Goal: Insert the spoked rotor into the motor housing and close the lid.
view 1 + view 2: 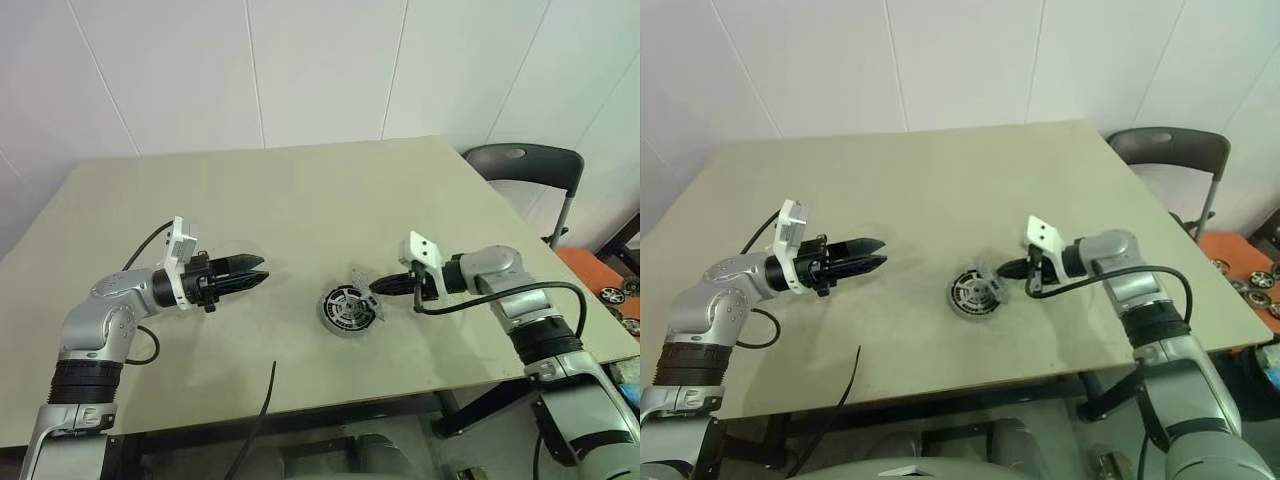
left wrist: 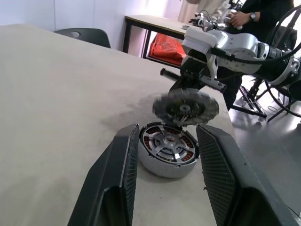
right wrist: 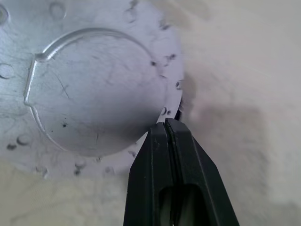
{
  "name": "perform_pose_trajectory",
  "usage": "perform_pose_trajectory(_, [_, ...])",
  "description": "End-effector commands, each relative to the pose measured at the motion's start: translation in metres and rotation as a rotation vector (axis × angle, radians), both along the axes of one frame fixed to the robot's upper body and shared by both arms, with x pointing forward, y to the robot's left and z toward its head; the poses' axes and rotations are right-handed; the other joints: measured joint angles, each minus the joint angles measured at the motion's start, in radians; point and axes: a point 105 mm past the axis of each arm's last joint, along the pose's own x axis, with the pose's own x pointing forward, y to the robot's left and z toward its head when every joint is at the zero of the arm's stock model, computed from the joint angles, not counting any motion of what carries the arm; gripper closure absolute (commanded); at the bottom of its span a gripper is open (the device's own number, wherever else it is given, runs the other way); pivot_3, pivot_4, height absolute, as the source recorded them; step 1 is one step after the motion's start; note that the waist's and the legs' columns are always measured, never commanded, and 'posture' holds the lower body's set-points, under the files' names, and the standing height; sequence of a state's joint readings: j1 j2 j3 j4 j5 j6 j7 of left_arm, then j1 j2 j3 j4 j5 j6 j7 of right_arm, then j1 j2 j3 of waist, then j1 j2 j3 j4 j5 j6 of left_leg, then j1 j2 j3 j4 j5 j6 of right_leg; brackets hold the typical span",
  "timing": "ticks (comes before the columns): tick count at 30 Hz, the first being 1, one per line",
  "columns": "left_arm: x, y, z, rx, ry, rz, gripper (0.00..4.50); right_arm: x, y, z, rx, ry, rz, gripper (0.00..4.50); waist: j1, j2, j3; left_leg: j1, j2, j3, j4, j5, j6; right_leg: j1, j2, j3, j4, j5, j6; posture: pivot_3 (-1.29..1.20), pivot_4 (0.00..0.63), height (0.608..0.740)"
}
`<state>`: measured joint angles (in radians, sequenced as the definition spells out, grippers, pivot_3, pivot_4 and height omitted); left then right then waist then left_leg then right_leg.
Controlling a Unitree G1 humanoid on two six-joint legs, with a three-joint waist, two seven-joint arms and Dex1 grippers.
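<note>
So the rotor (image 2: 167, 148) looks like it's already sitting inside the motor housing (image 1: 347, 309), silver hub in the middle with the copper windings ringed around it, so I'd call that half done. The housing is resting on the bench (image 1: 300, 200), nearer the front edge than the back and a bit toward the right side.

Right gripper (image 1: 385, 286) is pinching the lid (image 2: 186, 107) by its edge, fingers (image 3: 174, 155) squeezed fully together on the rim, and it's holding the disc tilted just above the back of the housing. It isn't seated yet.

Left gripper (image 1: 258, 275) is hovering level, well off to the left of the housing, fingers (image 2: 117, 174) partly spread and holding nothing.

What's left, I reckon: lower the lid flat onto the housing and let go.
</note>
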<state>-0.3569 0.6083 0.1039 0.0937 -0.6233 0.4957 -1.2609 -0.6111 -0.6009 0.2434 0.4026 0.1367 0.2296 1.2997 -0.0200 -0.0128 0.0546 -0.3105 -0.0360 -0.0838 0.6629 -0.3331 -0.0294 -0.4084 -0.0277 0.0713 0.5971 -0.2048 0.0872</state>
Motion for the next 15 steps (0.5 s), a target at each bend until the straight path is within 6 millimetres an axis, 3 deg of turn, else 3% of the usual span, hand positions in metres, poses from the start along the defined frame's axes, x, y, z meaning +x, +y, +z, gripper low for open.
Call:
perform_pose_trajectory(1, [-0.001, 0.000, 0.013, -0.019, -0.050, -0.007, 2.41, 0.004, 0.015, 0.011, 0.005, -0.052, 0.048, 4.49, 0.000, 0.000, 0.000, 0.000, 0.000, 0.000, 0.000, 0.000, 0.000, 0.000, 0.000, 0.000, 0.000, 0.000, 0.000, 0.00, 0.000, 0.740])
perform_pose_trajectory(11, [-0.003, -0.002, 0.011, -0.022, -0.043, -0.010, 2.41, 0.004, 0.063, 0.017, 0.062, -0.039, 0.081, 4.49, -0.005, 0.000, 0.000, 0.000, 0.000, 0.000, 0.000, 0.000, 0.000, 0.000, 0.000, 0.000, 0.001, 0.000, 0.000, 0.00, 0.000, 0.740])
perform_pose_trajectory(15, [-0.005, -0.002, 0.010, -0.022, -0.039, -0.008, 2.41, 0.009, 0.068, 0.017, 0.081, -0.041, 0.044, 4.49, -0.001, 0.000, 0.000, 0.000, 0.000, -0.001, 0.000, 0.000, 0.000, -0.001, 0.000, 0.000, 0.002, 0.000, 0.000, 0.00, 0.000, 0.740])
